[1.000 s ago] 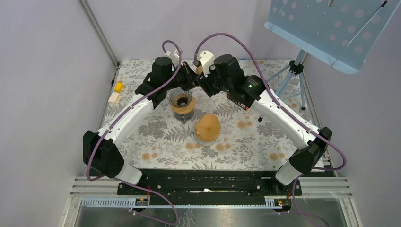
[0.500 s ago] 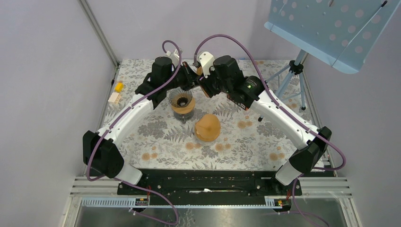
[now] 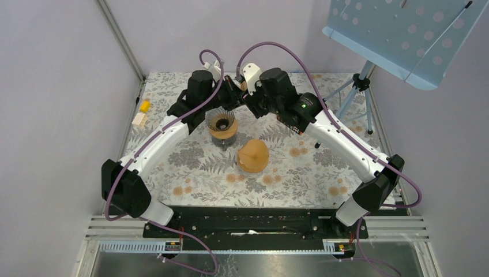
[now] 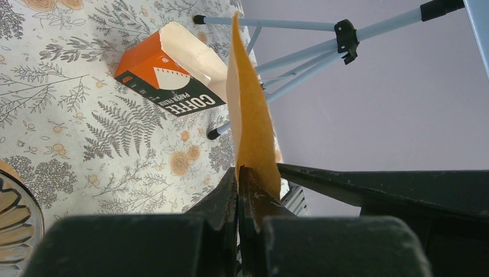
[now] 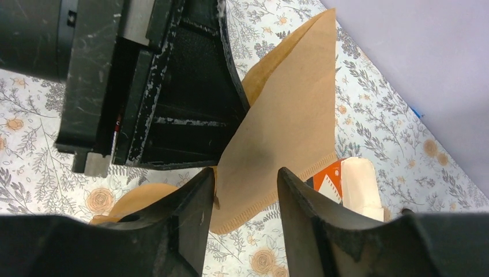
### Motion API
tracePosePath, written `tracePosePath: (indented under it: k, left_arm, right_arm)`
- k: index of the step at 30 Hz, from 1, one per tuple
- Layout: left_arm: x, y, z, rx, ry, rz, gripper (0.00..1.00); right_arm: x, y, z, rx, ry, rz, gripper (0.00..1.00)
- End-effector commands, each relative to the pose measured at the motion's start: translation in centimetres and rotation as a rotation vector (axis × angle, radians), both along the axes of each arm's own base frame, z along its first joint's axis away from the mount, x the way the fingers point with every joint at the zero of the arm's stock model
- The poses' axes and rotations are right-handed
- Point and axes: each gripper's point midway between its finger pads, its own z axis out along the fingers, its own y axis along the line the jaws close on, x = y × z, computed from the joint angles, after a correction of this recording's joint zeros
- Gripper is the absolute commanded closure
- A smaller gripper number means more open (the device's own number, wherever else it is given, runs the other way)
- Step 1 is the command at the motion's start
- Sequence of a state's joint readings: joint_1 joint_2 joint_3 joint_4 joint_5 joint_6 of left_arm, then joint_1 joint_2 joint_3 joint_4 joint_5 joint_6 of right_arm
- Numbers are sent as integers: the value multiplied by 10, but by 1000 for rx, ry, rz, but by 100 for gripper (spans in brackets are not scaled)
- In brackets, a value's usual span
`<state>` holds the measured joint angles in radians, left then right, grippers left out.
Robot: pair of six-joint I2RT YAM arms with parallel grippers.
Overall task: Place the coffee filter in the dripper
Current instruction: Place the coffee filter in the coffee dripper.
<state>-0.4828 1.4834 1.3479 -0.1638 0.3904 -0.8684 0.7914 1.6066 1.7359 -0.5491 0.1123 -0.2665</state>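
The coffee filter (image 4: pixel 248 115) is a flat brown paper cone standing upright, pinched at its lower edge by my shut left gripper (image 4: pixel 239 172). In the right wrist view the same coffee filter (image 5: pixel 288 115) hangs between the fingers of my right gripper (image 5: pixel 245 190), which stands open around its seamed lower edge with gaps on both sides. The dripper (image 3: pixel 221 122) sits on a glass carafe just in front of both grippers; its rim (image 4: pixel 14 213) shows at the lower left. Both grippers meet above the table's far middle: left gripper (image 3: pixel 232 95), right gripper (image 3: pixel 245 99).
An orange coffee-filter box (image 4: pixel 167 75) lies open on the floral tablecloth to the right of the grippers. A brown cone-shaped stack (image 3: pixel 253 154) stands right of the dripper. A music stand's tripod (image 3: pixel 357 92) occupies the far right. Two small blocks (image 3: pixel 141 112) lie at the left edge.
My right gripper's jaws have narrowed a little around the filter. Both wrists have barely moved; the left gripper has stayed shut on the filter.
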Motion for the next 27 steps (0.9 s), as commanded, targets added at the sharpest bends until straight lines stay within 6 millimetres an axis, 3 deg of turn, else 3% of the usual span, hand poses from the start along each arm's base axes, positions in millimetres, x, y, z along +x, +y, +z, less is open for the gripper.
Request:
tracePosePath:
  k: [1,16,21,27]
  left_arm:
    - [3,-1,30,-38,-88,15,100]
    - [6,3,30,-26,-100,45,100]
    - [5,2,32,-16,-118,39,100]
    - [3,-1,35,4,-155,27,100]
  right_arm:
    - [-2,4,4,12,-4,2,53]
    - [6,-8,11,-11,-52,-59,87]
    - [15,-20,16,-40,-97,-131,86]
    - [19,-21,16,-39,-101,-154,73]
